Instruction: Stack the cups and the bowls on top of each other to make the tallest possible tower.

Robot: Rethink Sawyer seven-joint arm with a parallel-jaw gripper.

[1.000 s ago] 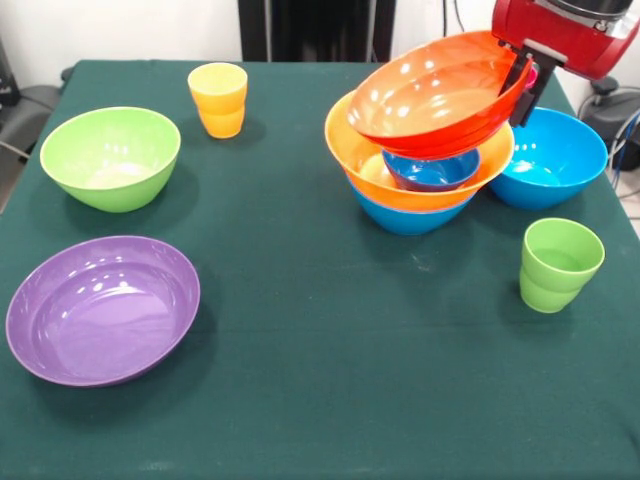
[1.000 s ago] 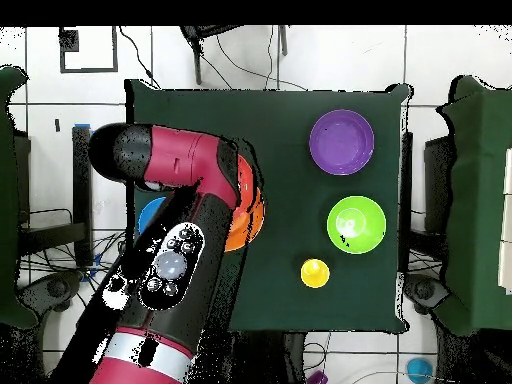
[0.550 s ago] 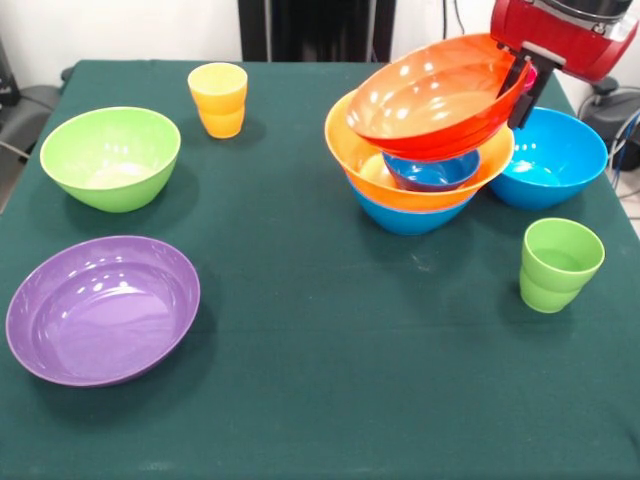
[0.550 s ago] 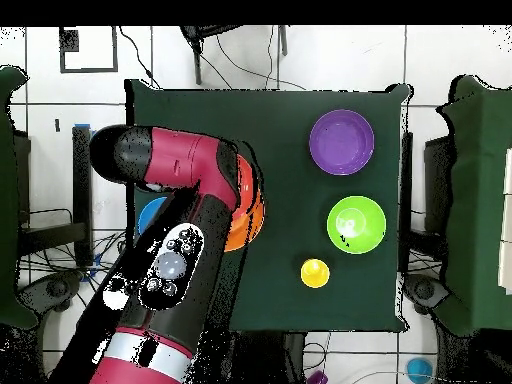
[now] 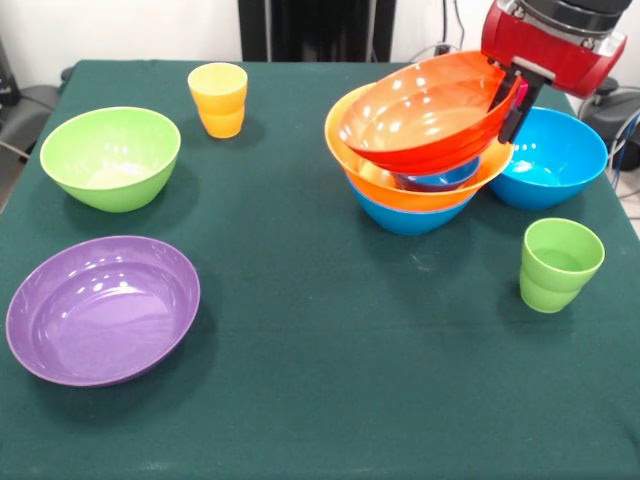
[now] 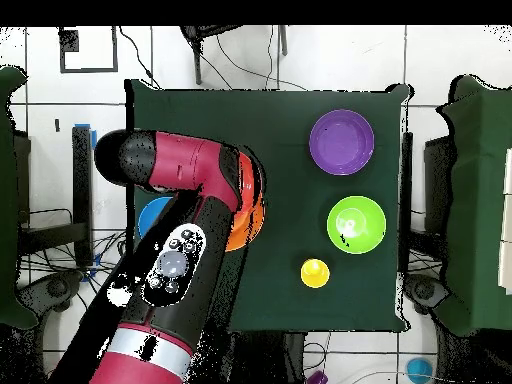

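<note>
The orange-red bowl (image 5: 425, 112) is clamped by its right rim in the gripper (image 5: 512, 98) and has been lowered and shifted slightly left since the earlier frame. It is held tilted over the tower (image 5: 415, 185), where the small blue bowl (image 5: 440, 180) is now mostly hidden inside the yellow-orange bowl (image 5: 370, 175). A blue bowl (image 5: 555, 155) is seen just beside the tower. On the surface (image 5: 320, 350), the remaining bowls and cups are unmoved.
</note>
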